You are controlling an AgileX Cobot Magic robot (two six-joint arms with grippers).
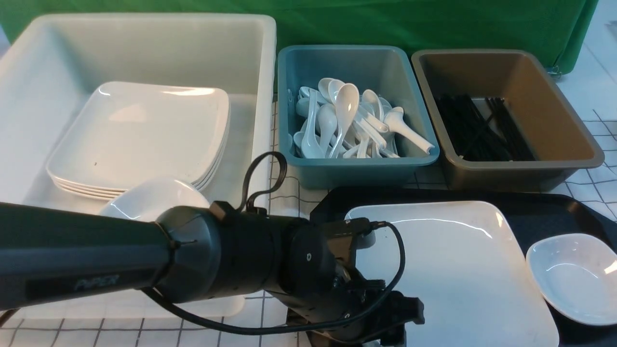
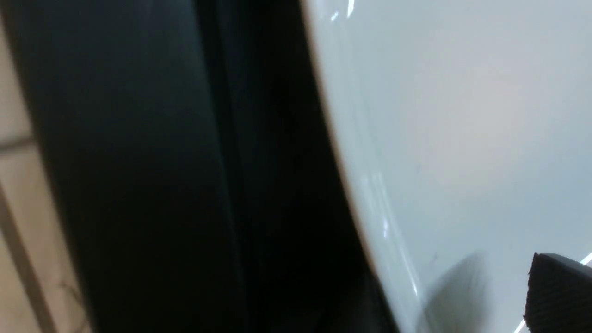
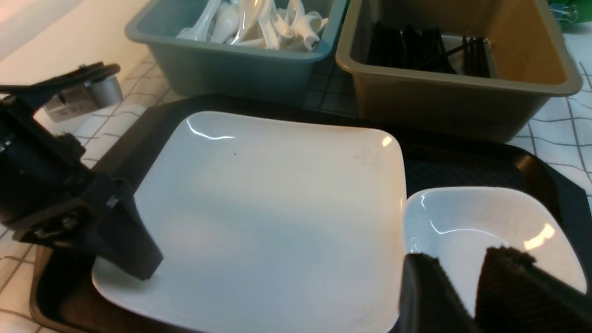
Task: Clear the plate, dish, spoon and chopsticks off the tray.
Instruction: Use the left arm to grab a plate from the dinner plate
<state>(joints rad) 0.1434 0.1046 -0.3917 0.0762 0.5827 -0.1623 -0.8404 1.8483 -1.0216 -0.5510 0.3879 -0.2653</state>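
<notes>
The large white plate point(image 1: 458, 270) lies on the black tray point(image 1: 554, 212), and the small white dish point(image 1: 573, 277) sits beside it on the tray's right. My left gripper point(image 1: 402, 323) is at the plate's near-left edge. Its jaws are open, and one finger point(image 3: 134, 254) stands over the rim. That ribbed pad point(image 2: 562, 296) hovers above the plate point(image 2: 462, 115). My right gripper point(image 3: 467, 263) hangs part open off the tray's near side, holding nothing. No spoon or chopsticks show on the tray.
A big white tub point(image 1: 250, 58) at the left holds stacked plates point(image 1: 140, 135) and a small dish point(image 1: 154, 197). Behind the tray, a teal tub point(image 1: 424, 159) holds white spoons point(image 1: 347, 120) and a brown tub point(image 1: 578, 159) holds black chopsticks point(image 1: 482, 130).
</notes>
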